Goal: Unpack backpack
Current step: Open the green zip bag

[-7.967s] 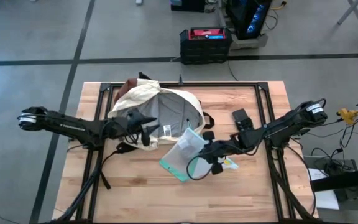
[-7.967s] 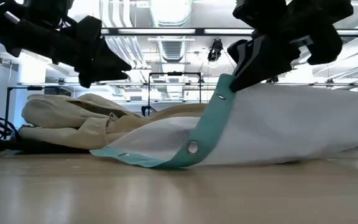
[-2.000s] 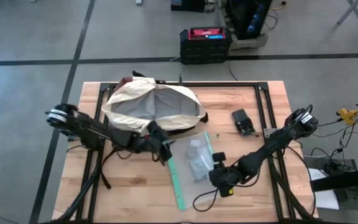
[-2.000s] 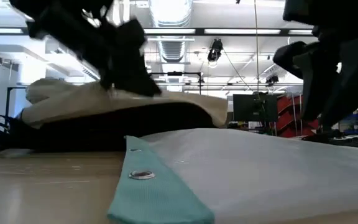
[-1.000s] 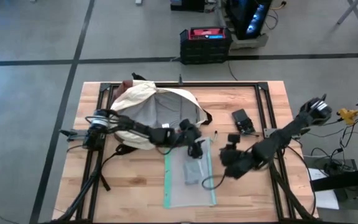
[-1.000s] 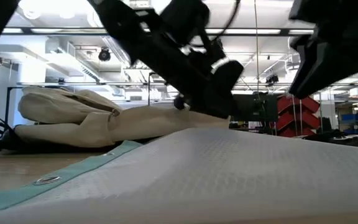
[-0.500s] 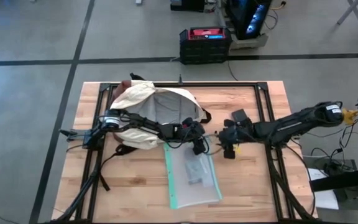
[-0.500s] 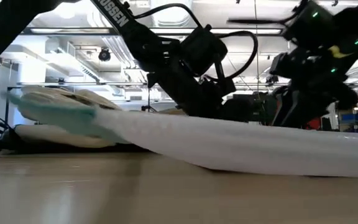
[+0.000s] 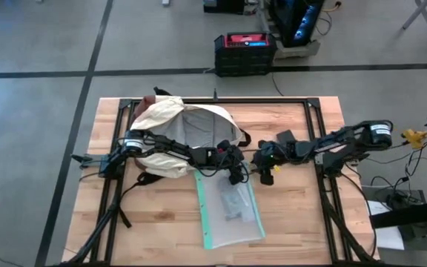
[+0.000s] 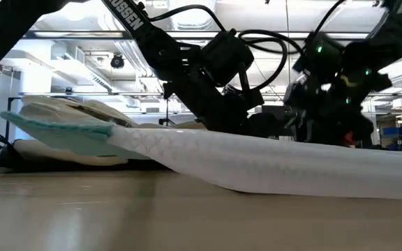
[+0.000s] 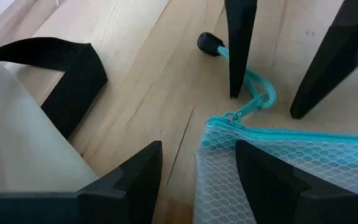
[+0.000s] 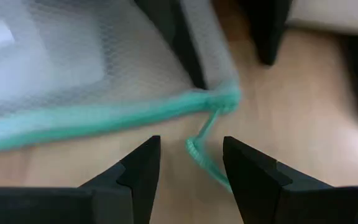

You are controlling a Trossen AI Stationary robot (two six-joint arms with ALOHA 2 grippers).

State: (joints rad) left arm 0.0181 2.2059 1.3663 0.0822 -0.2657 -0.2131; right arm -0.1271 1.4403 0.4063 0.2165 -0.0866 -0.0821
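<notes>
High view: backpack (image 9: 176,133) lies on its side at about 11 o'clock on the bench (image 9: 161,230), opening turned toward bench centre, grey lining showing. One item is already out — a clear mesh pouch (image 9: 232,211) with teal edging lies flat at about 6 o'clock, just beside the pack's mouth. So the unpack looks partly done, by my read; whether anything is left inside the pack can't be told, since the interior is mostly shadowed and the left arm crosses it.

Contents: the pouch holds a few small pale items, too small to identify. Its zip looks shut, with the teal pull cord (image 11: 253,99) trailing off the corner nearest the pack.

Left end effector (image 9: 236,172) sits at the pouch's top corner, approx bench centre. In the left wrist view its fingers (image 11: 135,180) stand apart with bench and pouch edge between them — open, gripping nothing.

Right end effector (image 9: 264,167) is right opposite it, at about 3 o'clock of the pull cord. The right wrist view shows its fingers (image 12: 142,168) spread either side of the cord, also holding nothing that I can see.

Small dark flat object (image 9: 286,139) rests at about 2 o'clock, apart from the pack.

Left to do, prob.: check the pack for more items and clear the pouch away from its mouth.
</notes>
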